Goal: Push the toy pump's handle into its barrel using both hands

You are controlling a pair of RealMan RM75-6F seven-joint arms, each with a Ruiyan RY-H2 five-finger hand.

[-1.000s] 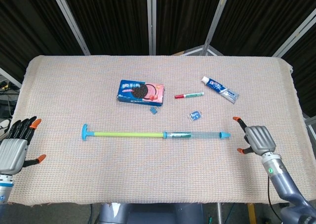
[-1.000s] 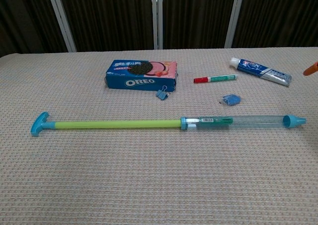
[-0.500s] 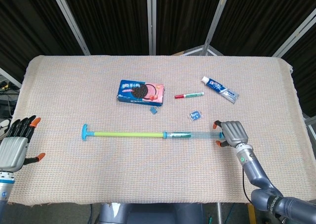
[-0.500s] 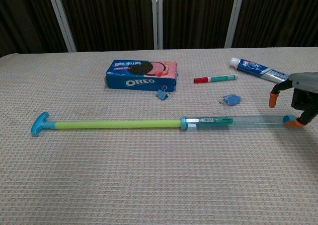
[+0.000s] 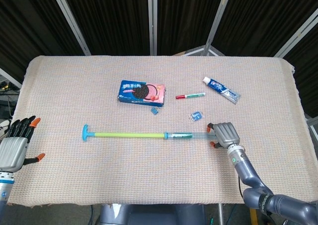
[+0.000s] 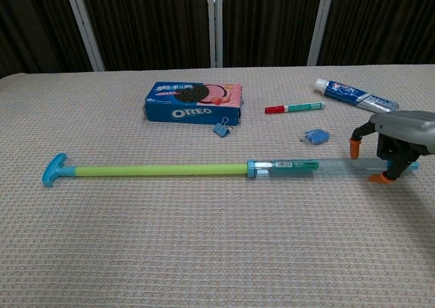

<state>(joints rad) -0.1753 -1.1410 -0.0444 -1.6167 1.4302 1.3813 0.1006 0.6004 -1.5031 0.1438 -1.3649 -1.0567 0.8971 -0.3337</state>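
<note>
Woven beige cloth covers the table (image 5: 258, 81) from edge to edge, and on it I see the toy pump (image 5: 154, 134) stretched out near the front centre, its long axis running left to right across my view, almost parallel to the near edge. Its handle (image 5: 85, 132), a blue T-piece, points toward my left side; the yellow-green rod (image 6: 156, 170) is drawn nearly all the way out, and the clear barrel (image 6: 309, 164) points toward my right.

My right hand (image 5: 224, 134) sits over the barrel's far end, palm down, one orange-tipped finger on the far side of the tube and another on the near side, straddling it. From the chest view the fingertips (image 6: 353, 149) bracket the tube, but I cannot tell whether they actually clamp it or just stand around it.

My left hand (image 5: 15, 148) is at the left edge of the table, well apart from the handle, fingers open and pointing forward, holding nothing.

Behind the pump, a blue Oreo box (image 6: 194, 101) lies flat, with a small blue binder clip (image 6: 221, 128) just in front of it. To its right lies a red-capped marker (image 6: 293, 107), then a blue-and-white toothpaste tube (image 6: 355, 95) further right and back. A little blue eraser-like block (image 6: 315, 137) lies between the marker and the barrel.
</note>
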